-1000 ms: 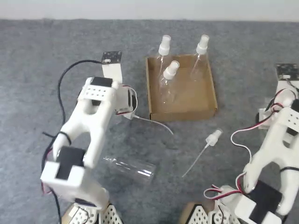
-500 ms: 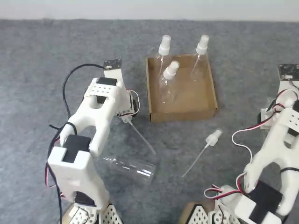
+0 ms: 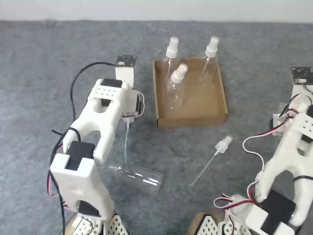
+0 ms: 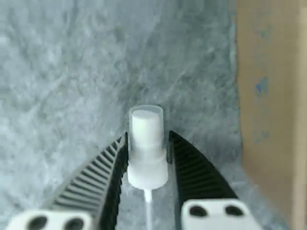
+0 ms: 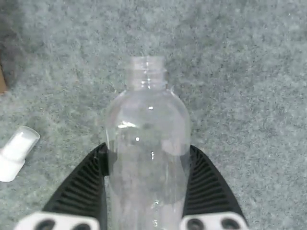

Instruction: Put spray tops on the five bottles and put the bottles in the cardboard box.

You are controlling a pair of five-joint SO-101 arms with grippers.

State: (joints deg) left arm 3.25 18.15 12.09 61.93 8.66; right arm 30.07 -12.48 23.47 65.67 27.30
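Observation:
My left gripper (image 4: pixel 147 153) is shut on a white spray top (image 4: pixel 146 143), held above the grey carpet beside the cardboard box (image 4: pixel 271 96). From above, the top's thin tube (image 3: pixel 125 142) hangs down toward a clear open bottle (image 3: pixel 137 176) lying on its side. My right gripper (image 5: pixel 146 167) is shut on another clear bottle (image 5: pixel 146 139) with a bare neck. A loose spray top (image 3: pixel 222 145) with its tube lies between the arms, also seen as a spray top (image 5: pixel 14 151) near the held bottle. Three capped bottles (image 3: pixel 178 78) stand in the cardboard box (image 3: pixel 215 115).
Grey carpet covers the table. The left arm (image 3: pixel 98 127) stretches over the lying bottle's left end. The right arm (image 3: pixel 288 147) stands at the right edge with red and white cables. Open carpet lies in front of the box.
My left gripper has shifted slightly back and right. The spray top's tube swung from pointing right to pointing toward the lying bottle. The right arm kept still.

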